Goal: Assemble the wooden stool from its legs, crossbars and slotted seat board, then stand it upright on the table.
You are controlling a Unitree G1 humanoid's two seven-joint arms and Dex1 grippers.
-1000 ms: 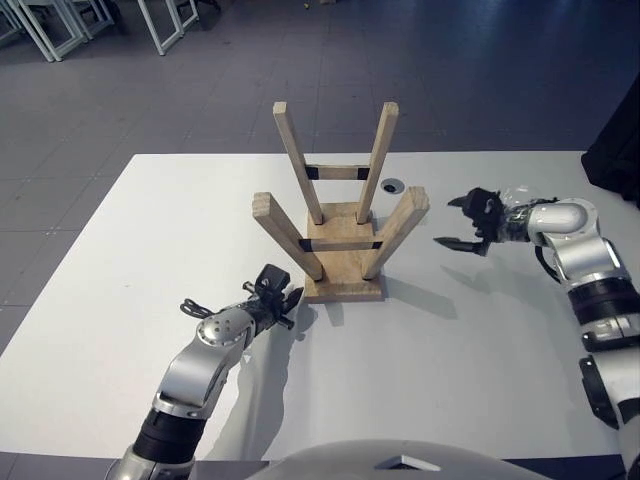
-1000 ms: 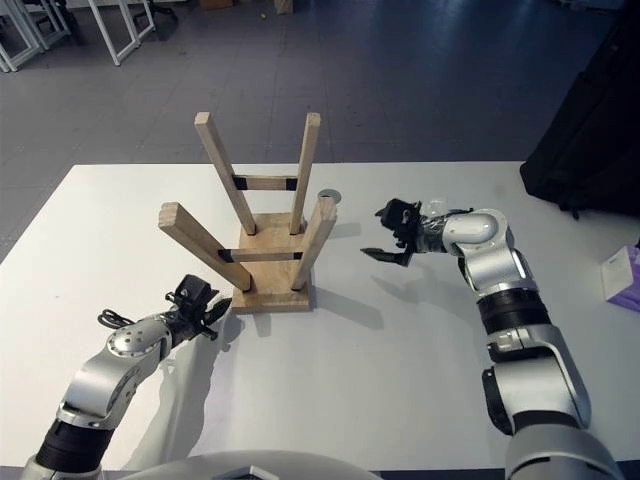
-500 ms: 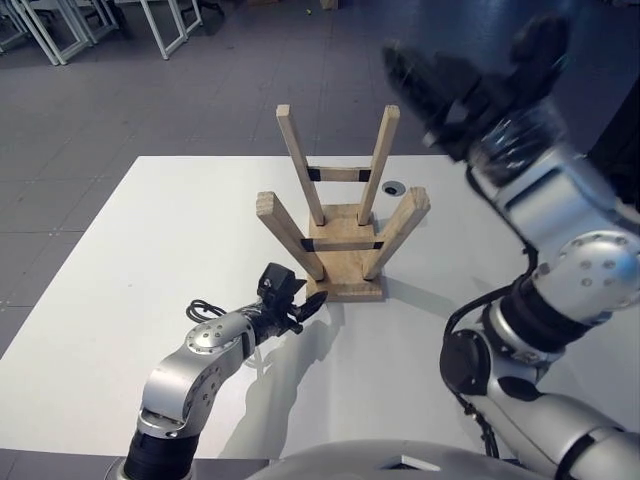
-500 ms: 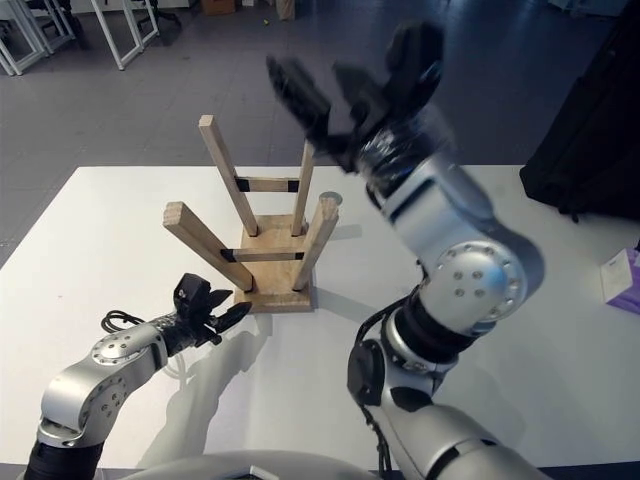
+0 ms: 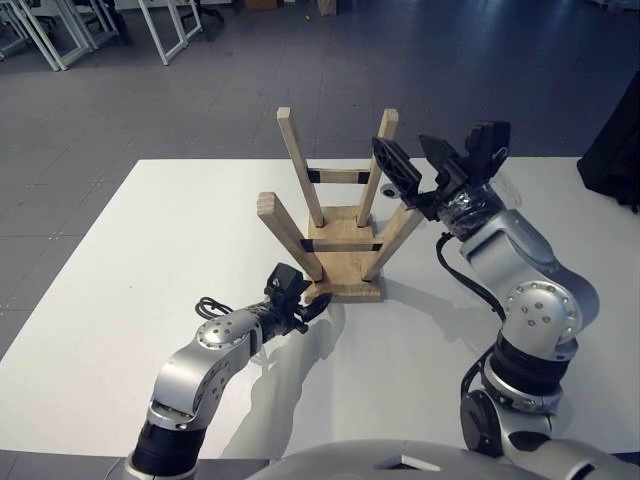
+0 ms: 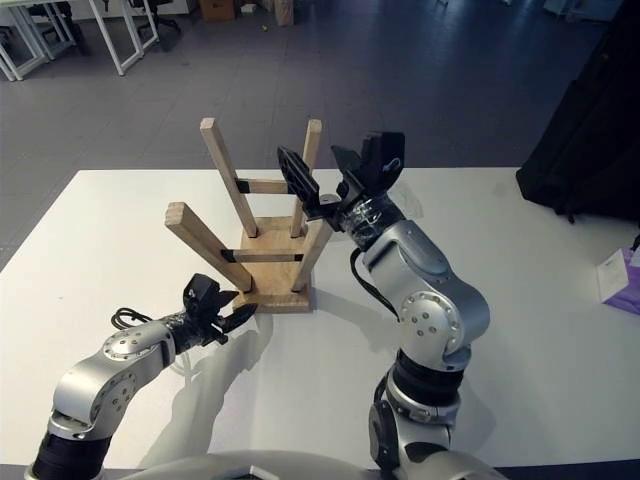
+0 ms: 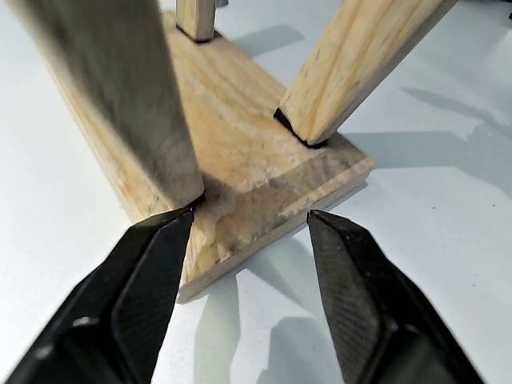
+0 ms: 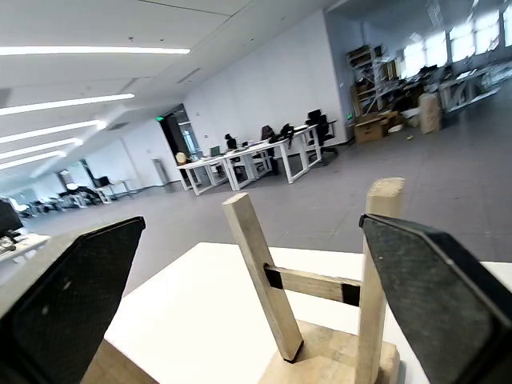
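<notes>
- The stool (image 5: 340, 240) sits near the middle of the table (image 5: 120, 260), a little toward 12 o'clock, and it is upside down
- Its slotted seat board (image 5: 345, 278) lies flat on the tabletop, with all four legs (image 5: 300, 165) seated in it and splaying upward
- Two crossbars (image 5: 340, 245) are in place, one between the near pair of legs at 6 o'clock and one between the far pair at 12 o'clock
- Assembly therefore looks complete; I see no loose parts on the table
- What seems to remain is the last step: turning the stool over and standing it on its legs
- The left gripper (image 7: 252, 220) is low on the table at the board's 7 o'clock corner, its fingers spread to either side of that corner; one tip looks close against the near-left leg's base, nothing is pinched
- The right gripper (image 5: 405, 150) is raised at the stool's 2 o'clock side, level with the leg tops, its fingers wide apart and holding nothing
- Judged from this, both grippers are placed for the flip, which has not begun
</notes>
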